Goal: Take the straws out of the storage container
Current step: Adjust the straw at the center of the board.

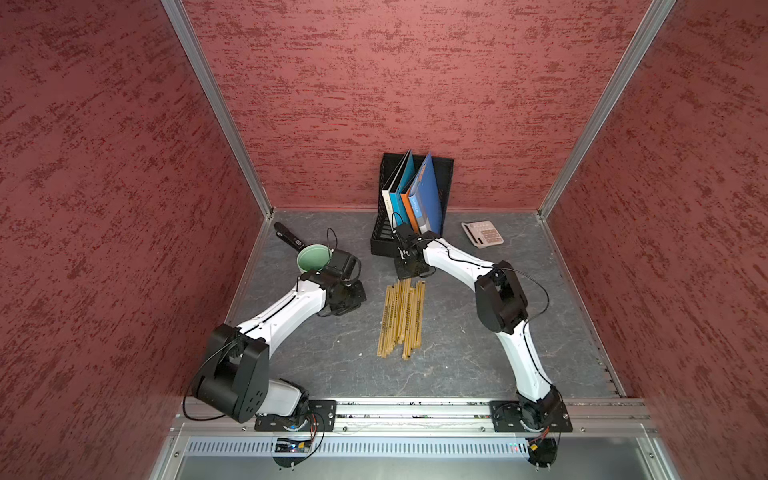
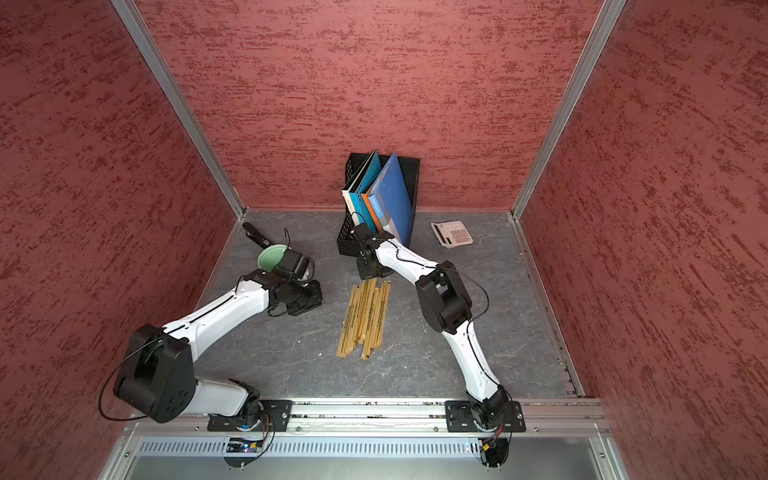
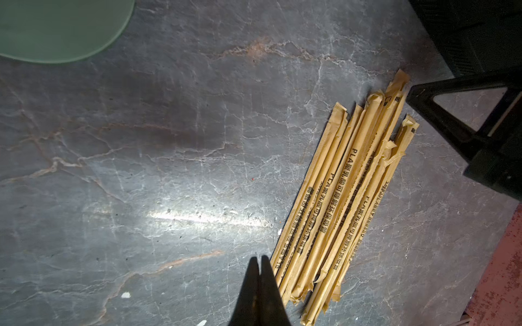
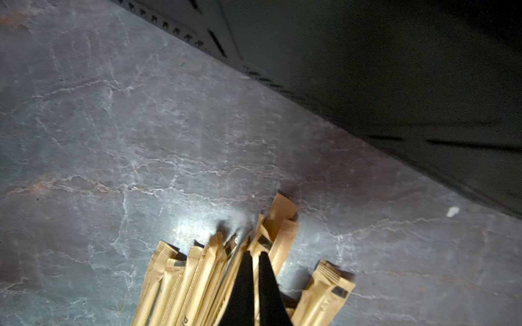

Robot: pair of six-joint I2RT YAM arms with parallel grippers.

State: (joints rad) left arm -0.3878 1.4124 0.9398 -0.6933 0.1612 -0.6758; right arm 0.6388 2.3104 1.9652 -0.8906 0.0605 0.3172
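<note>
The straws (image 1: 401, 318) (image 2: 365, 318) lie flat on the grey table in one tan bundle of several, running from near to far. They also show in the wrist views (image 3: 339, 203) (image 4: 197, 282). The storage container (image 1: 312, 257) (image 2: 270, 257), a mint-green cup, stands upright at the left; what I see of its inside is bare. My left gripper (image 3: 259, 258) (image 1: 353, 303) is shut with nothing in it, between cup and bundle. My right gripper (image 4: 254, 254) (image 1: 409, 272) is shut over the bundle's far end; no straw is visibly pinched.
A black mesh file holder (image 1: 415, 199) (image 4: 395, 84) with coloured folders stands at the back, just behind my right wrist. A calculator (image 1: 482, 234) lies at the back right. A black handled tool (image 1: 289, 236) lies behind the cup. Red walls close three sides.
</note>
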